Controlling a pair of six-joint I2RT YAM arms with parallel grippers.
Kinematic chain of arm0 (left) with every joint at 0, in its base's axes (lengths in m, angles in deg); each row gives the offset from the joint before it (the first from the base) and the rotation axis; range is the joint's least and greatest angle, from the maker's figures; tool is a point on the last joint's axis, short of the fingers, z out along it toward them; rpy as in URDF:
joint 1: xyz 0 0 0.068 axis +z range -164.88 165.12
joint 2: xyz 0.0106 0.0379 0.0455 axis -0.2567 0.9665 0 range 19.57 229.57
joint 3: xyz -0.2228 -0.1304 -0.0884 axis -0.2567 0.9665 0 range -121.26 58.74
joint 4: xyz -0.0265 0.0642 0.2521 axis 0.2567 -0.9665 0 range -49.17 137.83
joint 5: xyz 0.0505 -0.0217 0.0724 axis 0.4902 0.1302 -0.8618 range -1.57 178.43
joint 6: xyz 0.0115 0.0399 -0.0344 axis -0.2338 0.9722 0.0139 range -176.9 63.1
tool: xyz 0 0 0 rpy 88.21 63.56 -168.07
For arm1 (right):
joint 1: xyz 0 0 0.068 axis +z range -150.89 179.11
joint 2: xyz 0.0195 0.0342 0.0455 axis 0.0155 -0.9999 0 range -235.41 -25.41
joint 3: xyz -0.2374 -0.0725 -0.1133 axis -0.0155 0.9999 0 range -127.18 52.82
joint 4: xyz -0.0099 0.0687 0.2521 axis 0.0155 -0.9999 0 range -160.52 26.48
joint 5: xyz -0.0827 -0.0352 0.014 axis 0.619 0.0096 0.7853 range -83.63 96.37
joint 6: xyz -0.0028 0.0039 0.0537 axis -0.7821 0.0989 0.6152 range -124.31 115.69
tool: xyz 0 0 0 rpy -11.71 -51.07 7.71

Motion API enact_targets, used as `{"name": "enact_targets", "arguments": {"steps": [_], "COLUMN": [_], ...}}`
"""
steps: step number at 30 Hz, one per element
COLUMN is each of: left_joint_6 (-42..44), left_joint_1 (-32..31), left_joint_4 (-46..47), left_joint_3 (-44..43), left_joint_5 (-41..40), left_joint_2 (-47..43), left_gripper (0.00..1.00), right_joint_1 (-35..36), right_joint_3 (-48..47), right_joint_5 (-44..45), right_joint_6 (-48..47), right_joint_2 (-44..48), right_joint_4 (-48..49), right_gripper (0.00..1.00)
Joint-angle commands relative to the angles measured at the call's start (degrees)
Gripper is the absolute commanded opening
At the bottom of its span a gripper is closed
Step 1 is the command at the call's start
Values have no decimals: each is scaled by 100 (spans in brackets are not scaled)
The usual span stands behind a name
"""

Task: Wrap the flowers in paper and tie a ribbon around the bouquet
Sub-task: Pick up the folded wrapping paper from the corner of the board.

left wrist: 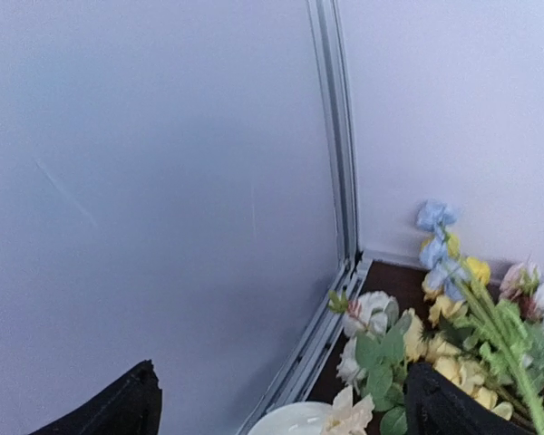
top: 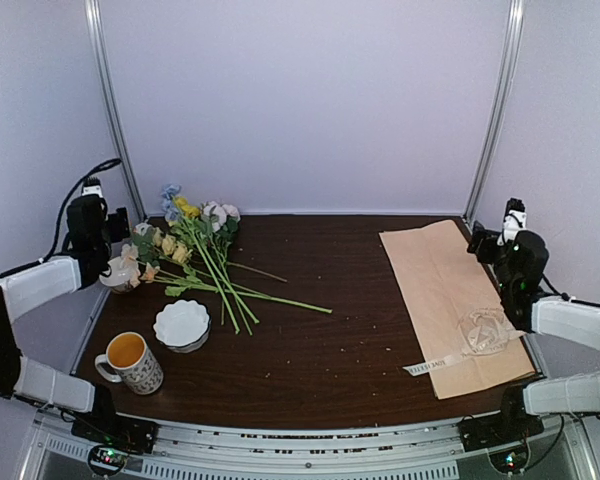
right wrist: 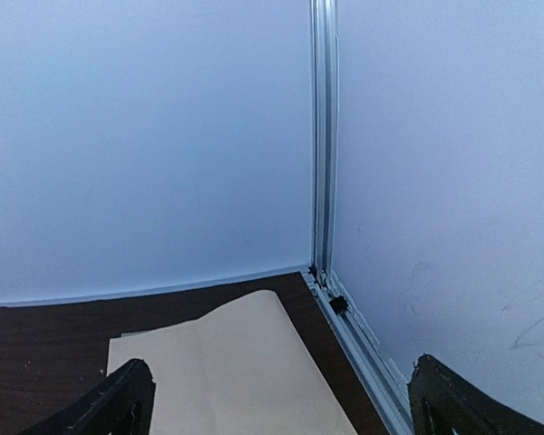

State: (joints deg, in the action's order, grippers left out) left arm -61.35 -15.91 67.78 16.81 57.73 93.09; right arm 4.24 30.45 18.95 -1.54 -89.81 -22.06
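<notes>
Top view: fixed, high behind the arm bases, angled down and forward over the whole worktop (top: 320,350) to the back wall; farthest and widest.

Left wrist view: at the worktop's left edge, facing the back-left corner post (left wrist: 335,181). Left pincer (left wrist: 281,412) tips sit in the bottom corners, flowers (left wrist: 453,335) close by. Same flowers (top: 195,255) appear in the top view.

Right wrist view: faces the back-right corner post (right wrist: 322,136), paper (right wrist: 227,362) below. Same paper (top: 450,300) appears in the top view.
</notes>
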Motion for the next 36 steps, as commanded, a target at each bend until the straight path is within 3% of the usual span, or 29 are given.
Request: {"name": "enact_targets", "arguments": {"steps": [1,6,11,18,25,32,36], "left_joint_6": [-363,-293,23,469,1018,1228,1314], "left_joint_1": [-274,-893,-1340,-1486,-2168,-2485,-2494], "left_joint_4": [-1752,-2539,-2831,-3123,-2887,-2704,-2815], "left_joint_3": [-909,-1218,-1300,-1377,-1203,-1277,-1269], "left_joint_5": [-33,454,1385,2867,4074,4312,4099], "left_joint_2": [-824,-1367,-1656,-1773,-1683,-1337,-1183], "left_gripper": [95,92,90,87,88,88,89], "right_joint_1": [-50,-338,-983,-1579,-1892,-1924,-1919], "right_joint_3": [-1677,-3523,-4518,-5437,-5603,-5995,-6234], "right_joint_5": [347,415,-423,-952,-1610,-2265,-2595], "right_joint_6": [223,330,294,89,-223,-482,-596], "right_joint_2": [237,-866,-2153,-3672,-4382,-5022,-5108], "right_joint_4": [-3355,-6490,-7771,-8647,-8934,-9402,-9594], "right_gripper": [100,100,100,100,100,100,91]}}
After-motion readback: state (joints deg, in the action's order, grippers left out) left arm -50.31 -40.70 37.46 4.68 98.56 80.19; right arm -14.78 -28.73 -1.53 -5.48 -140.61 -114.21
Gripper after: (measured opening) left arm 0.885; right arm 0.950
